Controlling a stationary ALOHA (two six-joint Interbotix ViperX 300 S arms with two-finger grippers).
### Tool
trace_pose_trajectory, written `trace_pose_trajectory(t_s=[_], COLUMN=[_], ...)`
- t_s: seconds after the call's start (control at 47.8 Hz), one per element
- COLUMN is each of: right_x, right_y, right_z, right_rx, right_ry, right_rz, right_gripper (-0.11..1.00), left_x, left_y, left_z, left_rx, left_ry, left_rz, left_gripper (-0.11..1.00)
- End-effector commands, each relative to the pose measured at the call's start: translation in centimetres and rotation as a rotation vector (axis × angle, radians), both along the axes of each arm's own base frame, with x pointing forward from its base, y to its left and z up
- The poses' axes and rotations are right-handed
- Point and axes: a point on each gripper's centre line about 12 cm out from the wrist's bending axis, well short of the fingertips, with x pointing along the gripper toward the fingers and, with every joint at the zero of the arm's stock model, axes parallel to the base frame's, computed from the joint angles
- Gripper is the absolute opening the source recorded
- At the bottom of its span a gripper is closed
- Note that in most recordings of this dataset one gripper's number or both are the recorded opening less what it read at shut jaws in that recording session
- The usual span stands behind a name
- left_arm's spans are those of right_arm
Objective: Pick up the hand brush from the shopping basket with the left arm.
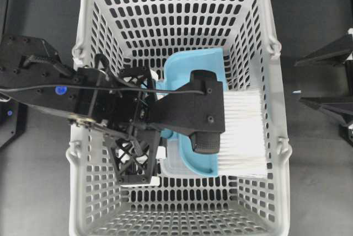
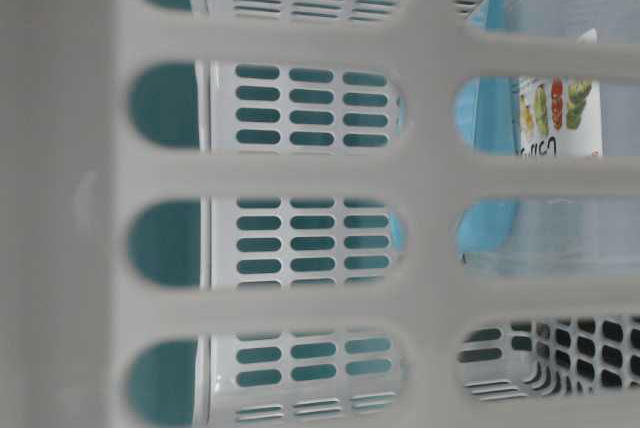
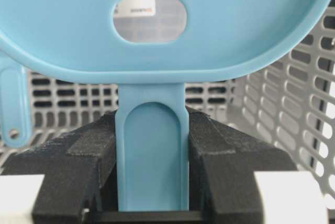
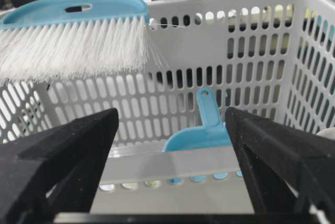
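The hand brush (image 1: 242, 134) is light blue with a wide block of white bristles. My left gripper (image 1: 207, 114) is shut on its handle above the shopping basket (image 1: 171, 15). In the left wrist view both black fingers (image 3: 220, 150) press the handle's sides below the brush back (image 3: 220, 30), which has an oval hole. From the right wrist view the brush (image 4: 73, 46) hangs near rim height, bristles down. My right gripper (image 1: 298, 81) stands open outside the basket's right wall, with nothing between its jaws (image 4: 170, 145).
A matching blue dustpan (image 1: 193, 62) lies on the basket floor under the brush; its handle (image 4: 207, 111) points up the far wall. A clear package with a printed label (image 2: 555, 113) lies beside it. The grey slotted walls (image 3: 282, 109) close in on all sides.
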Motion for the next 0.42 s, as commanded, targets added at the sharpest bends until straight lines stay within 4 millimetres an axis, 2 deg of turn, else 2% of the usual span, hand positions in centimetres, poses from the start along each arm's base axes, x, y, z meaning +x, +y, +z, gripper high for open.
trace_pose_trajectory(t_s=[0.0,0.398], right_x=[0.12,0.10], right_y=[-0.06,-0.06], right_z=[0.28,0.16], right_rx=[0.005,0.005], right_ry=[-0.008,-0.005], right_rz=[-0.004,-0.004], right_gripper=[0.79,0.79], left_x=[-0.25,-0.44], left_y=[0.30,0.38], left_z=[1.07,0.59], left_rx=[-0.002,-0.001], left_ry=[-0.036,-0.022], left_rz=[0.004,0.005], left_gripper=[0.24,0.24])
